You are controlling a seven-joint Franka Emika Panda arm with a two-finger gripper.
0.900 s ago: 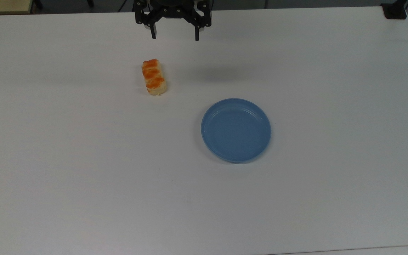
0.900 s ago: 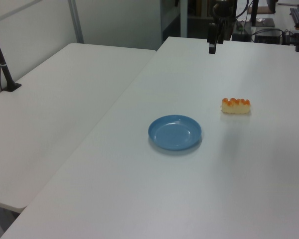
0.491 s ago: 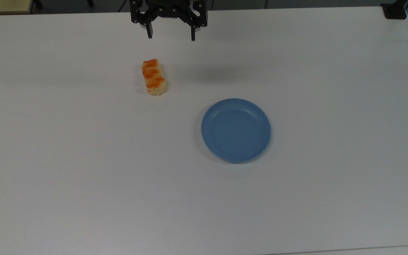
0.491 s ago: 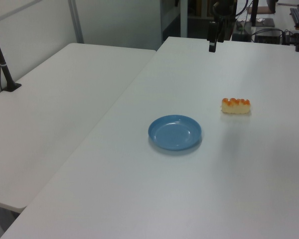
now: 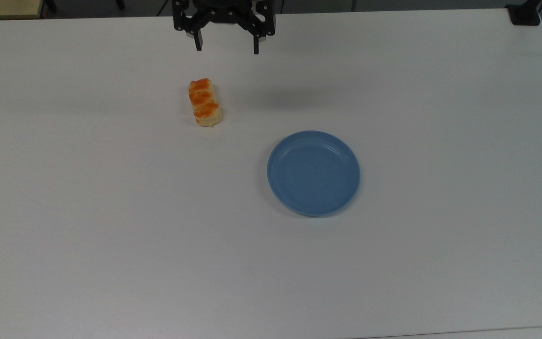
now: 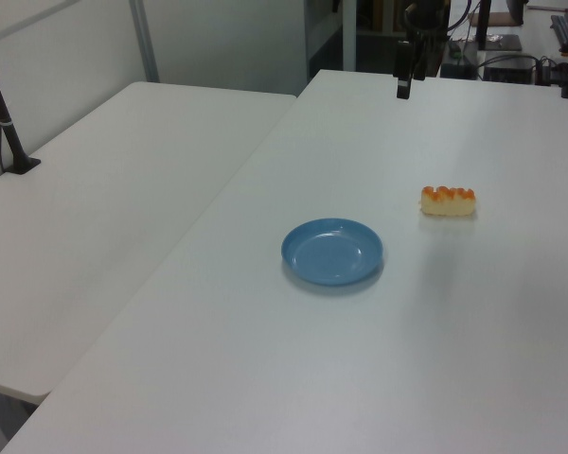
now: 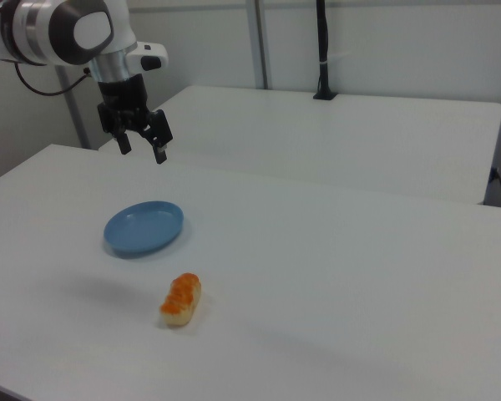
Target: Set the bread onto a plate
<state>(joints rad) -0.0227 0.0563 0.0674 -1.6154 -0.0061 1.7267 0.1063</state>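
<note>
Gripper point(image 5: 227, 48) hangs above the table point(image 5: 111, 235), fingers spread wide, empty, at 1 o'clock from the bread point(image 5: 204, 102). Unchanged since half a second ago; plate point(image 5: 313, 173) bare.

light: pretty even and bright, you get no harsh glare on the white table point(image 5: 111, 235)
shadows: soft grey smudge just below the claw point(image 5: 227, 48) in the top view
focus: left view looks slightly soft
</note>
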